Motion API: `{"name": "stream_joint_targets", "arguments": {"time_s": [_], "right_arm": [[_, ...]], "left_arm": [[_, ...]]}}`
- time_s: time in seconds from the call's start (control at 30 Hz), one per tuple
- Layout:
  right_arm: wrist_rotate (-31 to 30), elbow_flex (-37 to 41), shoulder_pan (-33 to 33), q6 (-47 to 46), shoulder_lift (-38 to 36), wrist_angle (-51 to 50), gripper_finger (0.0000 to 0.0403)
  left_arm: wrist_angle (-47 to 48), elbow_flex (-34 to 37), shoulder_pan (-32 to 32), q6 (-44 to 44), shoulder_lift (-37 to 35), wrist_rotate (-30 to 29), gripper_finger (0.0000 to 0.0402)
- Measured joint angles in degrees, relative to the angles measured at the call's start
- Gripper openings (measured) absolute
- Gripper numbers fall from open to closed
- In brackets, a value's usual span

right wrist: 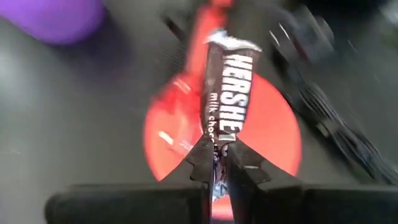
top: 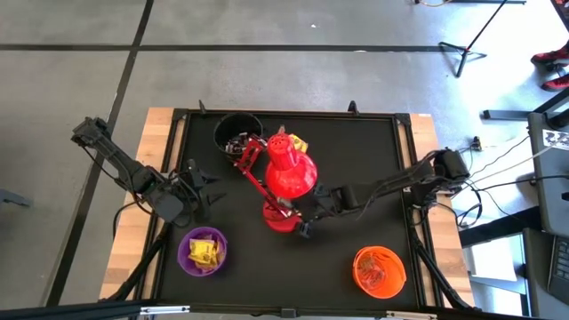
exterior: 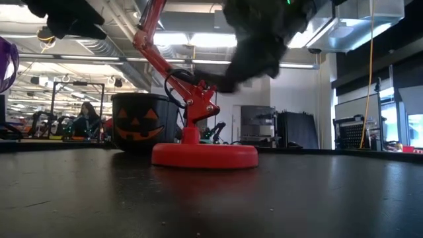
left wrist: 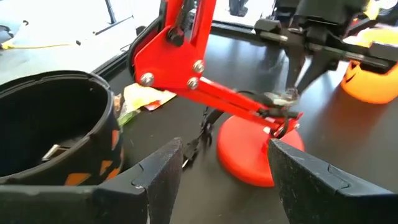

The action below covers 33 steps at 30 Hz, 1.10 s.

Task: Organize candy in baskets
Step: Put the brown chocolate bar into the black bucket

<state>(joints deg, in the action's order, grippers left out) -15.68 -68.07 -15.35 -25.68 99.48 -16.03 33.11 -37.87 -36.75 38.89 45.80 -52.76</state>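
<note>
1. The left gripper (top: 197, 185) hovers near the left edge of the worktop (top: 356, 178), its fingers (left wrist: 155, 180) spread wide with nothing between them.
2. The purple bucket (top: 204, 251) stands near the front left corner of the worktop and holds yellow-wrapped candy (top: 205, 252).
3. The black bucket (top: 237, 133), with an orange pumpkin face on its wall, stands at the back edge, left of the middle; whether any candy lies inside cannot be told.
4. A red desk lamp (top: 286, 169) takes up the middle of the worktop, its jointed arm reaching toward the black bucket, its round base (exterior: 205, 156) flat on the surface.
5. A few yellow-wrapped sweets (top: 297, 143) lie on the worktop just behind the lamp, beside the black bucket.
6. The right gripper (top: 307, 213) hangs over the lamp's base, its fingers (right wrist: 203, 163) pressed together on the lower end of a dark brown chocolate bar (right wrist: 229, 93), which stands up from them.
7. The orange bucket (top: 380, 271) sits near the front right corner, with some candy showing inside.
</note>
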Motion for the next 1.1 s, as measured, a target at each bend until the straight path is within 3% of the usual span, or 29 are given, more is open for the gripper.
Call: {"name": "stream_joint_targets", "arguments": {"time_s": [0.4, 0.63, 0.83, 1.1], "right_arm": [[-1.8, -0.9, -1.6, 0.7, 0.0, 9.0, 0.0017], [-1.9, -1.0, -1.5, 5.2, 0.4, 23.7, 0.0012], [-2.5, -1.0, -1.5, 6.7, 1.2, 26.9, 0.0011], [-2.8, -1.0, -1.5, 6.7, 3.4, 30.2, 0.0011]], "left_arm": [[-5.5, 0.0, 0.0, -2.1, 0.7, 1.1, 0.0224], [-13.9, 0.0, 0.1, -6.0, 6.2, 4.4, 0.0224], [-18.9, 0.0, 2.6, -6.6, 10.5, 6.5, 0.0224], [-29.8, 0.0, 8.4, -12.6, 14.2, 19.0, 0.0224]]}}
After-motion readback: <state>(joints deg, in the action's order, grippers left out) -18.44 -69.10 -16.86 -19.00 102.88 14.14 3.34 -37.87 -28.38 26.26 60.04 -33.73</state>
